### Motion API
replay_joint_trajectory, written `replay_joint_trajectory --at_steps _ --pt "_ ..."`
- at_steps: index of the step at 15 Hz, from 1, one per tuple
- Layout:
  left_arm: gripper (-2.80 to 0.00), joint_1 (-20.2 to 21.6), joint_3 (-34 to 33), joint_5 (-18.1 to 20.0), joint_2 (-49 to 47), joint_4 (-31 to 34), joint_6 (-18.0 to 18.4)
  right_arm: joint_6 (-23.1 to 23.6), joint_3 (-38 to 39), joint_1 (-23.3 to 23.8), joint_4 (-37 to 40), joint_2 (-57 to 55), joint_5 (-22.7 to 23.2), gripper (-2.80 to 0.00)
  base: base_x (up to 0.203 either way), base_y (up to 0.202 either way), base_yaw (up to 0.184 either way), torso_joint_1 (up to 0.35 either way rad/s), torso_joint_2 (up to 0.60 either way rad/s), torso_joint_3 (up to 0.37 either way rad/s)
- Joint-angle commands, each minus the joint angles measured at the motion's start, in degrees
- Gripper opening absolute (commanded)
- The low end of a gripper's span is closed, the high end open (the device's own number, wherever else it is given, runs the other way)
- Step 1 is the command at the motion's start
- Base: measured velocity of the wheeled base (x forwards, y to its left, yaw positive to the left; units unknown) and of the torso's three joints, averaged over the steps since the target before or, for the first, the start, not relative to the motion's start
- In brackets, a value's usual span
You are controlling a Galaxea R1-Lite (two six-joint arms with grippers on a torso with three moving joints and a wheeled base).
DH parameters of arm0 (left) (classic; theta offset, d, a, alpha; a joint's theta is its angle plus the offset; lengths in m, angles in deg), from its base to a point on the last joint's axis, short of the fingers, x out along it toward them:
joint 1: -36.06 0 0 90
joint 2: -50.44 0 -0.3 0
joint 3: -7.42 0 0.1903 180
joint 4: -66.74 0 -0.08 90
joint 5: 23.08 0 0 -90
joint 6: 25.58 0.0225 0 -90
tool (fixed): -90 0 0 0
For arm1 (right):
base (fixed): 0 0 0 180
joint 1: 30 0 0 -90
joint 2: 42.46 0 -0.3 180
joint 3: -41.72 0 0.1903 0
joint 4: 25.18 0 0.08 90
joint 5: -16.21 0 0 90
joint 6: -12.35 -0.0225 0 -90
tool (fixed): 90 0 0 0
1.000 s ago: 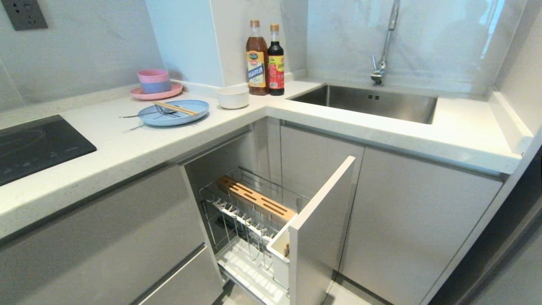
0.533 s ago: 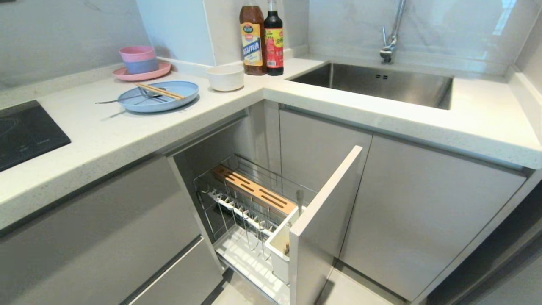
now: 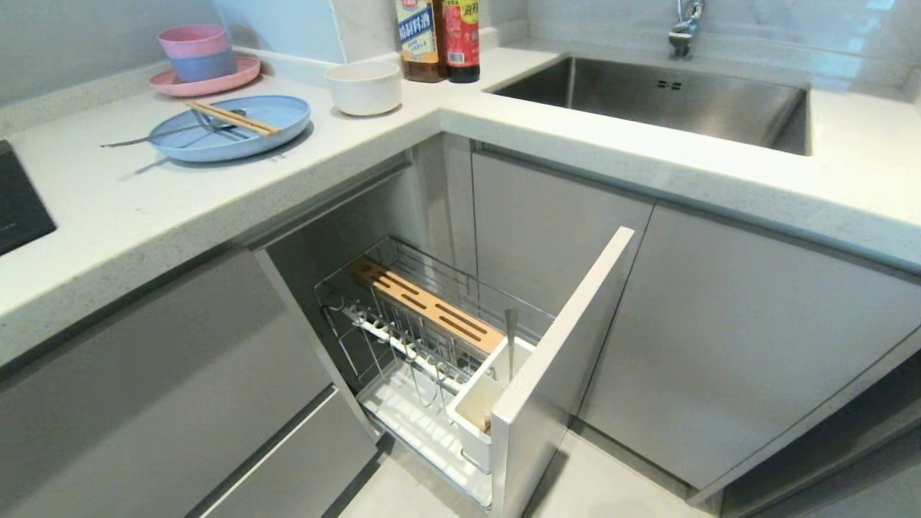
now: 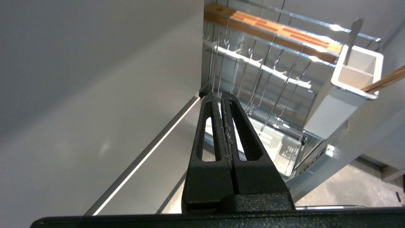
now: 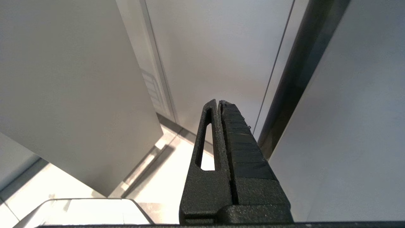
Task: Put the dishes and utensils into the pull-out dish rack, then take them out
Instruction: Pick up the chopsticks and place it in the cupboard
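Observation:
On the counter at the far left lies the light-blue plate (image 3: pixel 280 115), with the wooden chopsticks (image 3: pixel 232 118) and the silver utensil (image 3: pixel 133 139) across it. The cream bowl (image 3: pixel 363 88) stands to its right. Below the counter the pull-out dish rack (image 3: pixel 554 374) is drawn out, showing its wooden strip (image 3: pixel 424 306) and white caddy (image 3: pixel 471 406). A metal handle (image 3: pixel 510 338) stands in the caddy. My left gripper (image 4: pixel 220 95) is shut and empty, low beside the rack (image 4: pixel 262 60). My right gripper (image 5: pixel 218 103) is shut and empty before the cabinet doors. Neither shows in the head view.
A pink plate (image 3: pixel 241 70) bearing a pink-and-blue cup (image 3: pixel 196 52) sits behind the blue plate. Two sauce bottles (image 3: pixel 432 39) stand in the corner. The steel sink (image 3: pixel 647 93) lies to the right and a black cooktop (image 3: pixel 18 208) at the left edge. A wooden stick (image 4: pixel 384 80) juts from the caddy (image 4: pixel 348 82).
The head view has tilted downward, so the counter and rack ride higher in the picture and more floor shows. No object on the counter or in the rack has moved.

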Motion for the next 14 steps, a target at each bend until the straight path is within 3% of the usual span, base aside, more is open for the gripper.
replay_joint_trajectory --at_steps 1,14 --pt "-2.80 0.0 -1.0 0.0 -0.1 0.0 -0.1 0.0 0.1 0.0 0.0 0.0 0.0 -2.80 0.000 0.000 0.000 0.002 0.00 -0.199" --pt "-2.80 0.0 -1.0 0.1 -0.1 0.0 0.3 0.0 0.1 0.0 0.0 0.0 0.0 -2.80 0.000 0.000 0.000 0.002 0.00 -0.200"
